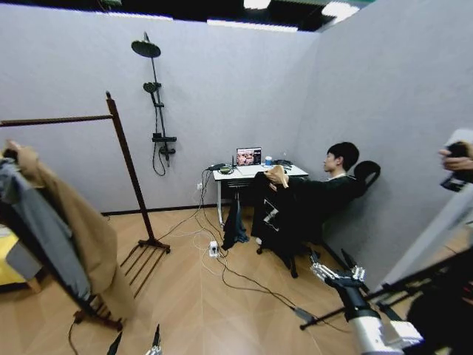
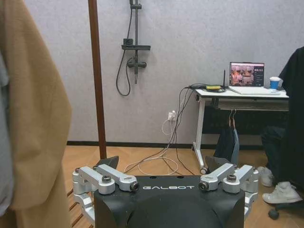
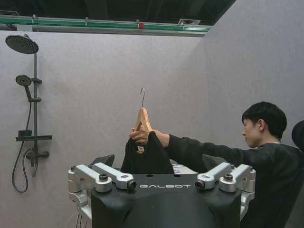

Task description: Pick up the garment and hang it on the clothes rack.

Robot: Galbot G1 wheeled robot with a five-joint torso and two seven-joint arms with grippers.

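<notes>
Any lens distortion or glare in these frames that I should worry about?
Head view: strong wide-angle bending, the clothes rack leans and the walls bow; the ceiling lights blow out at the top edge. Left wrist view: straight lines, even light, the tan coat blocks one side. Right wrist view: the garment reads as a flat black shape against the pale wall.

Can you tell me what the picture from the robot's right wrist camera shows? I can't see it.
A seated person's hand holds up the garment, a black top on a light wooden hanger with a metal hook, in front of a grey wall. The right gripper sits open in the foreground below it, and a shower fixture hangs on the wall.
</notes>
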